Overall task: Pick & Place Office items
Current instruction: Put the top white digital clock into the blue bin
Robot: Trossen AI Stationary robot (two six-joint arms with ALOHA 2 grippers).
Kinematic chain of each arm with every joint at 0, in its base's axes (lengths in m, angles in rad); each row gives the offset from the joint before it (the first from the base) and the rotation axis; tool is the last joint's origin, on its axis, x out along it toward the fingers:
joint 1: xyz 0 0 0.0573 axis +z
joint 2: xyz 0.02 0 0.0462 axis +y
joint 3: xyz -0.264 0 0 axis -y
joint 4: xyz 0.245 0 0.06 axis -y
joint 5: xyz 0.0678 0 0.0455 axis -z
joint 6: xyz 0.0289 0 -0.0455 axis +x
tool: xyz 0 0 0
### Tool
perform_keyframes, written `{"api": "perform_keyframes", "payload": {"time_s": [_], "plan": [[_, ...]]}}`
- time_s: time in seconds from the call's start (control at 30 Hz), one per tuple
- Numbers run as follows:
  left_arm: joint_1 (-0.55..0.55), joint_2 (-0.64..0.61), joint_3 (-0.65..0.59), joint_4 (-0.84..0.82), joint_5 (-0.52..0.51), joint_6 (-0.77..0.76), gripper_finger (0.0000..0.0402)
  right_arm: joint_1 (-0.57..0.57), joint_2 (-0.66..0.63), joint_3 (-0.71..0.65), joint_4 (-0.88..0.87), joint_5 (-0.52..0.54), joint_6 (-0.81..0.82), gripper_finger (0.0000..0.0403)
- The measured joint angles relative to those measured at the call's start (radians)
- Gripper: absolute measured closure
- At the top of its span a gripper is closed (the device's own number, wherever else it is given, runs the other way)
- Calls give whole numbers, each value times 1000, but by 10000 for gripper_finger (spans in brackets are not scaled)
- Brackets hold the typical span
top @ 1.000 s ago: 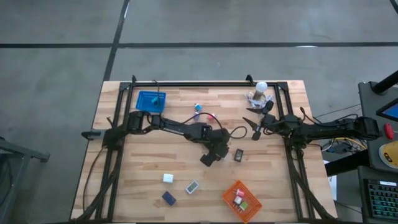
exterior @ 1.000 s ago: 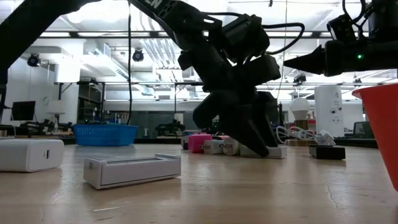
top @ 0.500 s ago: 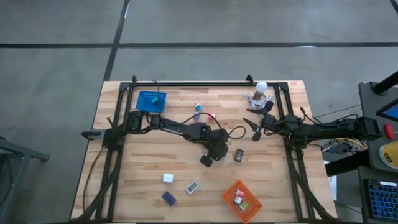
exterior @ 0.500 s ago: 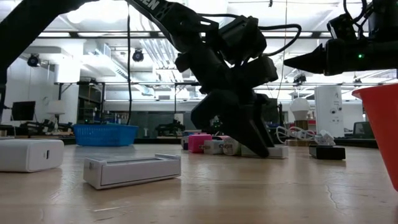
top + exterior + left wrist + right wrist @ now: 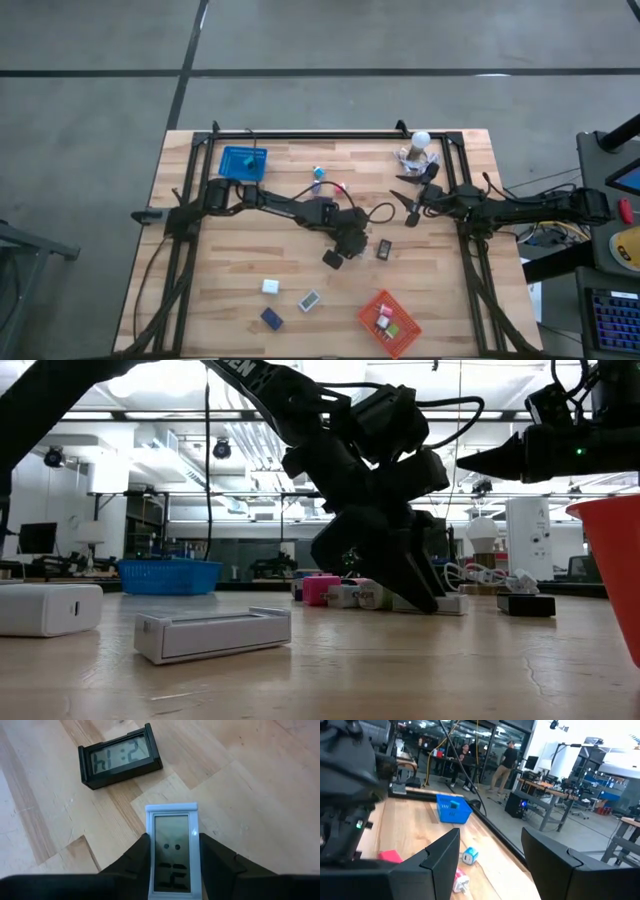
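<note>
I am pinching a small white digital clock (image 5: 171,851) by its long sides in my left claw (image 5: 172,865), fingers closed snugly for lifting, near a black clock (image 5: 120,756). My right claw (image 5: 490,855) is waiting half-open.

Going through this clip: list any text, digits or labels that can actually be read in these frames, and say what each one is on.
"hl:2", roughly as it reads in the left wrist view, probably seen inverted: display of the black clock on the table.
Two dots above blocky segments, not readable as digits: display of the white clock between the left gripper fingers.
White lettering on the left arm in the low view: cut off, unreadable.
Nothing else carries legible text.
</note>
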Motion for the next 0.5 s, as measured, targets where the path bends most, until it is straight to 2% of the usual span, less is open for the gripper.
{"api": "perform_keyframes", "payload": {"time_s": [0.1,0.2,0.5], "plan": [[0,-39,-61,49,-26,-3,274,0,0,0,-19,0,6,193],[2,-109,-173,140,-51,-11,274,0,-1,0,-29,0,11,193],[2,-387,-483,455,-104,-82,274,0,-26,0,-27,-5,10,193]]}}
